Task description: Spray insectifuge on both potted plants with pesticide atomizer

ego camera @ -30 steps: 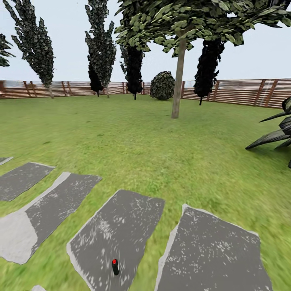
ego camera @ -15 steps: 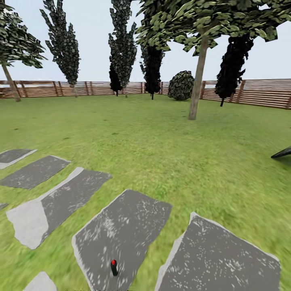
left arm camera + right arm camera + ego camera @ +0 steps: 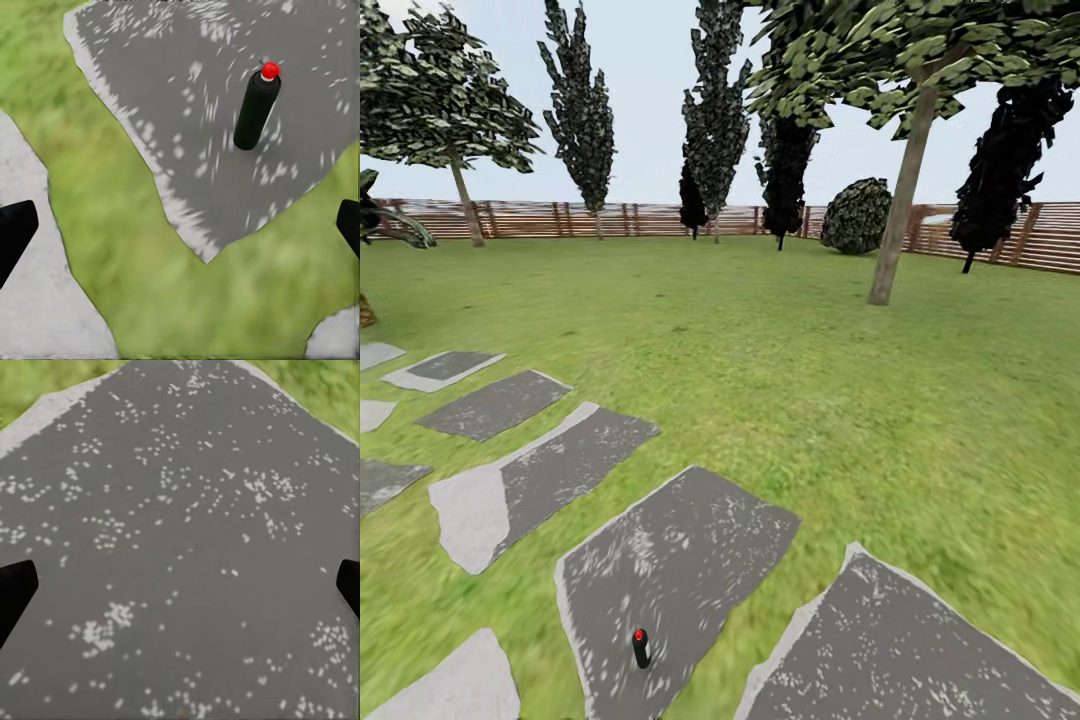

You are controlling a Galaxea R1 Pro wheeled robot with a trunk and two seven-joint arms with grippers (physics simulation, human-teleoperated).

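The spray can (image 3: pixel 641 648) stands upright on a grey stepping stone (image 3: pixel 680 560) at the near edge of the lawn (image 3: pixel 780 380), its long axis vertical and its red cap pointing up. In the left wrist view the can (image 3: pixel 256 109) is a black cylinder with a red top, standing free on the speckled stone (image 3: pixel 187 90) with grass (image 3: pixel 135 247) just beside that slab. The left gripper (image 3: pixel 180 232) has its two dark fingertips (image 3: pixel 13 234) far apart at the picture's edges, wide open and holding nothing, apart from the can. The right gripper (image 3: pixel 180 589) is likewise spread wide and empty, over another grey speckled slab (image 3: pixel 180 510). Beyond the can, more flat stones (image 3: pixel 530 480) trail away across the grass. Farther off rises a pale tree trunk (image 3: pixel 900 200), then a round dark bush (image 3: pixel 857 215) and tall dark trees (image 3: pixel 715 110) along a brown slatted fence (image 3: pixel 610 218) under a pale sky.
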